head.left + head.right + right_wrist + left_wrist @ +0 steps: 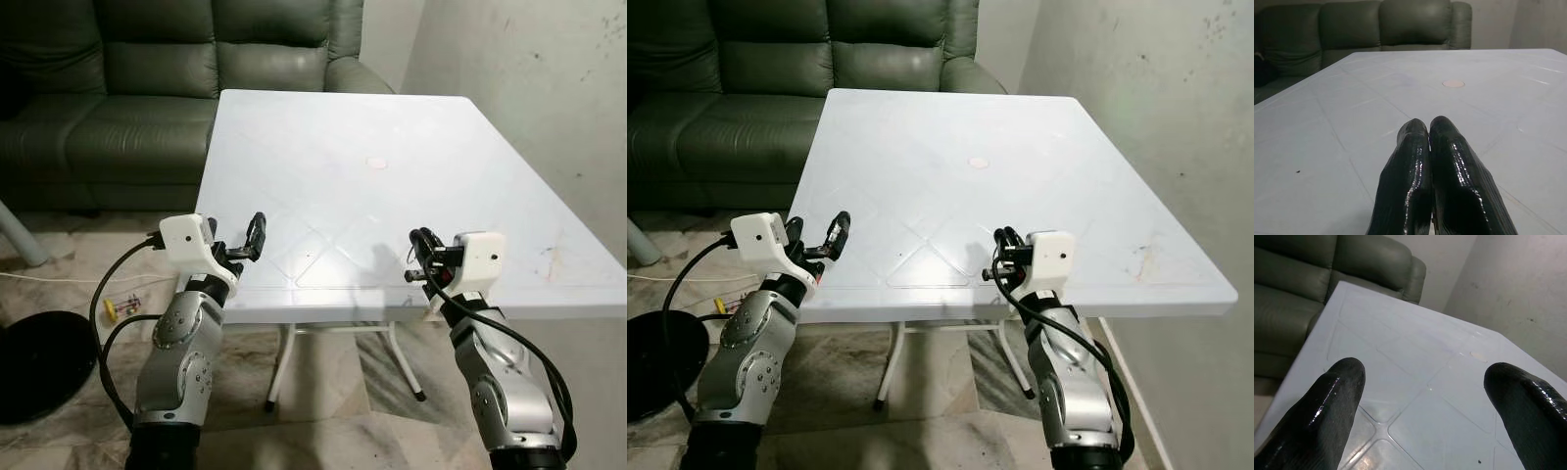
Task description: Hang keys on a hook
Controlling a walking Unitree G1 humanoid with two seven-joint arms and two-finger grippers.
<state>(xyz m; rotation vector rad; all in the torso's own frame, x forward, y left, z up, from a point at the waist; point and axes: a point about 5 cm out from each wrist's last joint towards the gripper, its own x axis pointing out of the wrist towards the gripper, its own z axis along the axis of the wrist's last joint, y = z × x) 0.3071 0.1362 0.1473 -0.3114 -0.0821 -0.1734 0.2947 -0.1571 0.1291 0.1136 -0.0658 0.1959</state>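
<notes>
Hovering over the near edge of a bare white counter before a green sofa: left hand spread wide, right hand clenched on the keys.

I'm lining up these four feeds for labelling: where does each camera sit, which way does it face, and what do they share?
Left eye: on the head, looking forward and down at the table and sofa; left gripper and right gripper with both arms show.
Right eye: beside it, same scene, both arms.
Left wrist: along the left gripper's spread fingers, across the table to the sofa and wall.
Right wrist: along the closed fingers, low over the table, towards the sofa.
Shared: the cap on the table appears in all four.
</notes>
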